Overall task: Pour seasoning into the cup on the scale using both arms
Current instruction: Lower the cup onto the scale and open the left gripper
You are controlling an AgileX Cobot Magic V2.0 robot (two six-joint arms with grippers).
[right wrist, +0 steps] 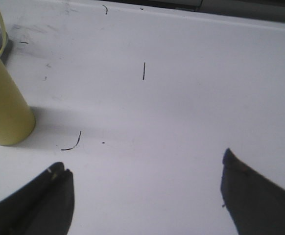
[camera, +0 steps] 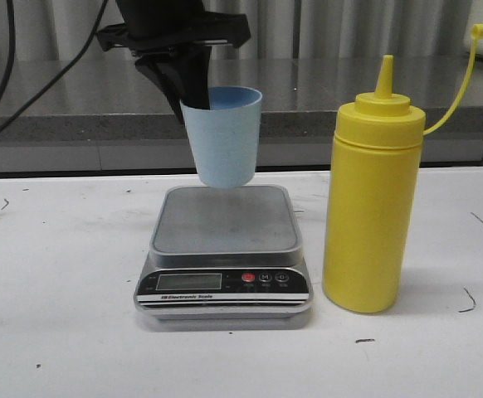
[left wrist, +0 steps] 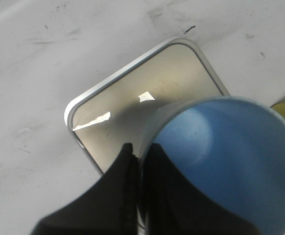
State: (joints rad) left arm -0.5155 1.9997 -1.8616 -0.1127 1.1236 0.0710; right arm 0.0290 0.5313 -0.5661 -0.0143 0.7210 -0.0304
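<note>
Table [camera: 59, 332]: white top, marked here and there with small dark scuffs, carrying the scale and the bottle. Bottle [camera: 370, 203]: tall, yellow, opaque, standing upright on the table just to the right of the scale in the front view; cone nozzle uncovered, thin tethered cap [camera: 481, 30] arching up and away to the right. Scale [camera: 223, 253]: flat, silver-grey, square steel platform, display and round buttons along its front edge; platform bare. Cup [camera: 222, 137]: pale blue, upright, mouth up, held in the air over the rear of the platform with its base apart from the steel. Left gripper [left wrist: 137, 161]: black, fingers [camera: 187, 83] clamped on the cup's rim, one inside the wall and one outside, gripping the side nearer the robot's left. Right gripper [right wrist: 145, 191]: black, jaws spread wide with nothing between them, above bare table; bottle [right wrist: 3, 98] stands well apart from its fingers [right wrist: 49, 196], untouched.
</note>
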